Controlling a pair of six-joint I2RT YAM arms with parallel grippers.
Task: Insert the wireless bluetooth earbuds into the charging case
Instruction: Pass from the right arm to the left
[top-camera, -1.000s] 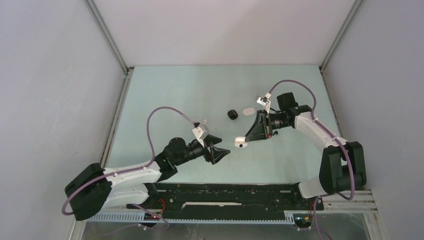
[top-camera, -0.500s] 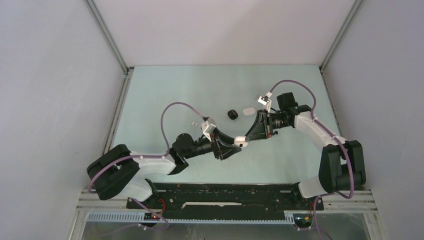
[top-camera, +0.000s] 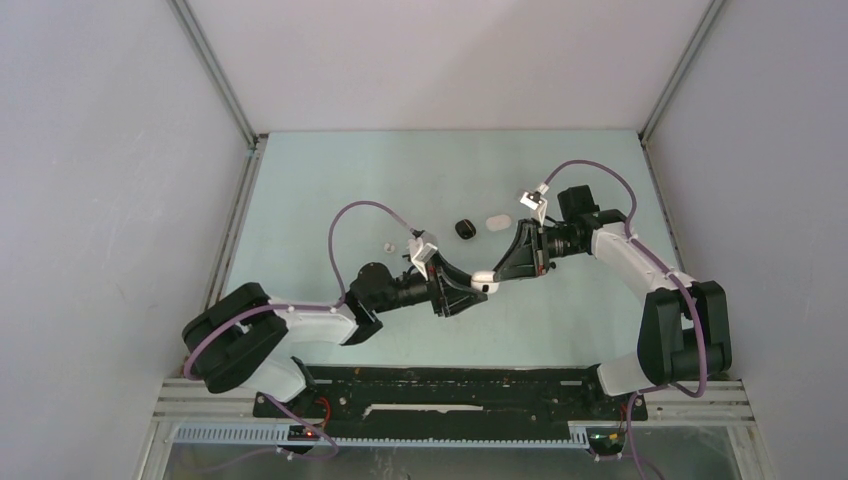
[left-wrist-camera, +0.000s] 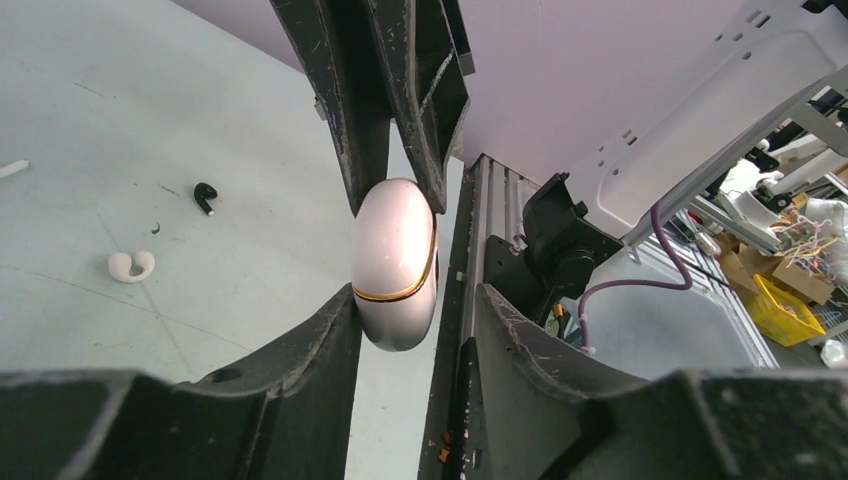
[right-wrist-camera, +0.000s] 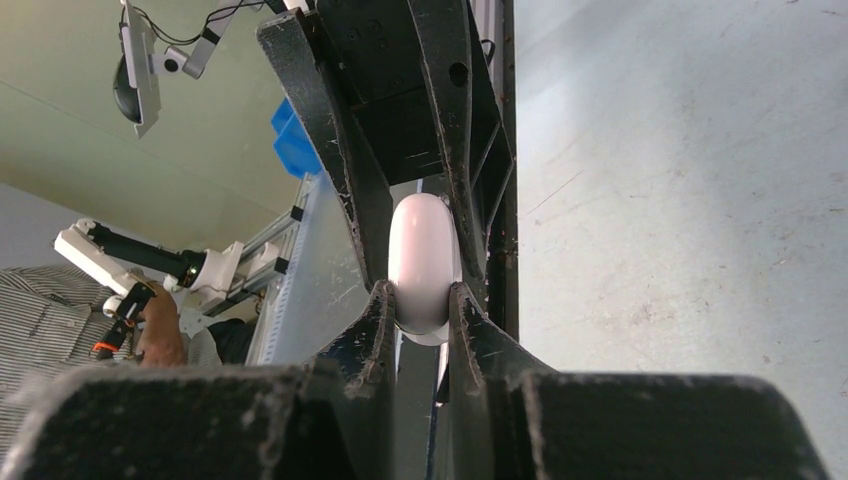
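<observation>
Charging case: a white pebble (left-wrist-camera: 393, 262) with a gold band along its seam, held off the table between the two arms, near the middle of the workspace.
Right end effector: (right-wrist-camera: 420, 296) clenched on the case, with both fingers pressing its sides in its own wrist view.
Left end effector: (left-wrist-camera: 415, 310) spread around the same case from the opposite side. One finger (left-wrist-camera: 335, 335) touches the shell, while a thin gap shows between the shell and the other finger, so it is not gripping.
Earbuds: a black one (left-wrist-camera: 205, 195) and a white one (left-wrist-camera: 130, 266) lie loose on the table, near each other and well apart from the held case.
Other cases: a black pebble (top-camera: 464, 228) and a white pebble (top-camera: 497, 221) sit just beside each other on the table, beyond the two end effectors.
Table: pale green (top-camera: 330, 180), walled on three sides by plain grey panels.
Arms: both reach inward from the near edge, and their tips meet at the case.
</observation>
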